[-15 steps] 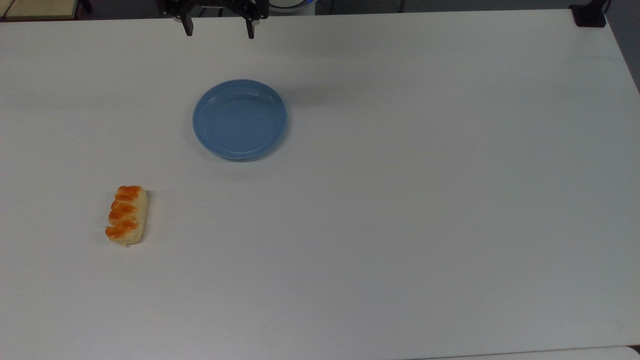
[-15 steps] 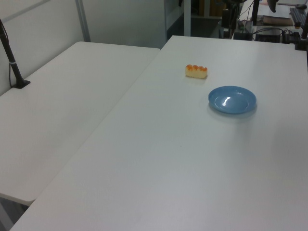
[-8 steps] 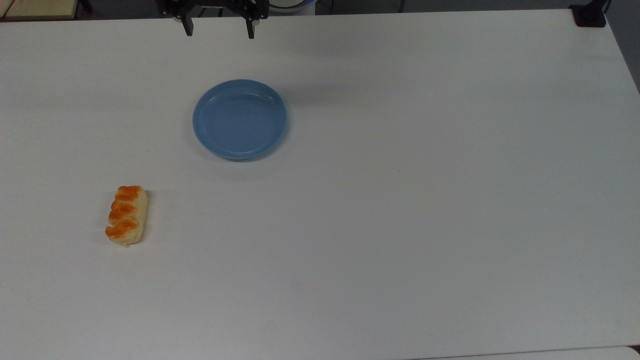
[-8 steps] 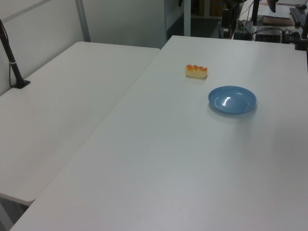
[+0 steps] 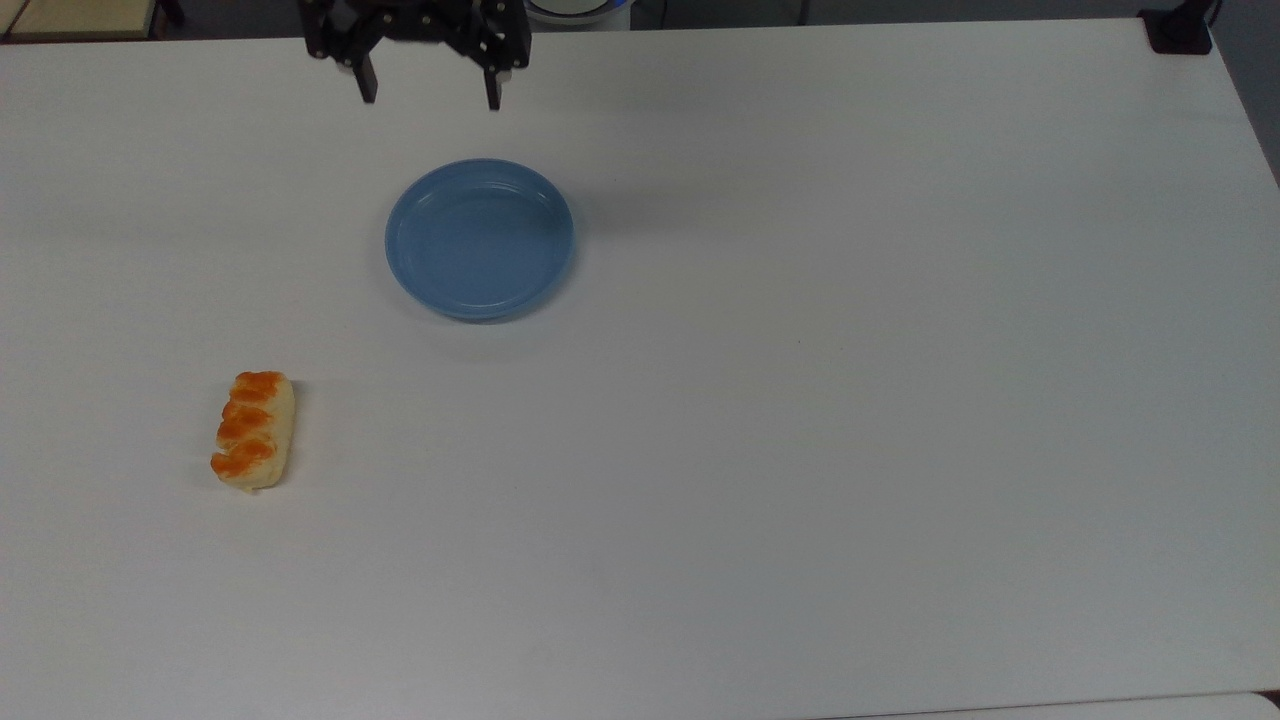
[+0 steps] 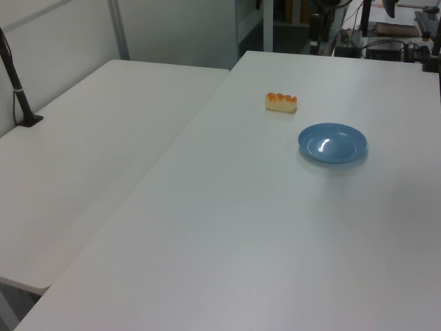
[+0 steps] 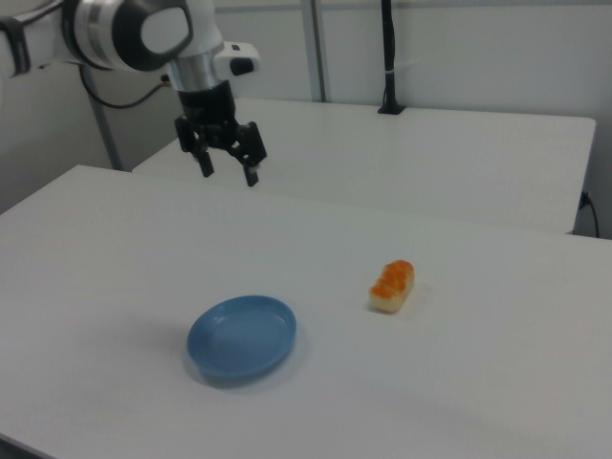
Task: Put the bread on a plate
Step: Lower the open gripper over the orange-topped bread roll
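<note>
The bread [image 5: 252, 431] is a small pale loaf with orange-brown bumps, lying on the white table [image 5: 800, 400] at the top view's left; it also lies behind the plate in the left view [image 6: 281, 101] and to the right of it in the right view [image 7: 392, 285]. The round blue plate [image 5: 479, 239] [image 6: 332, 143] [image 7: 241, 338] sits bare, well apart from the bread. My gripper [image 5: 430, 96] [image 7: 229, 171] hangs open and holds nothing, high above the table beyond the plate's far edge in the top view.
A second white table [image 6: 83, 152] adjoins at the left view's left, with a black post [image 6: 17, 89] clamped on it. A black clamp [image 5: 1180, 30] sits at the top view's upper right corner. Desks with cables [image 6: 393, 41] stand beyond the table.
My gripper has shifted a little toward the plate in the top view, more of the hand now in sight. The bread and the plate have not moved.
</note>
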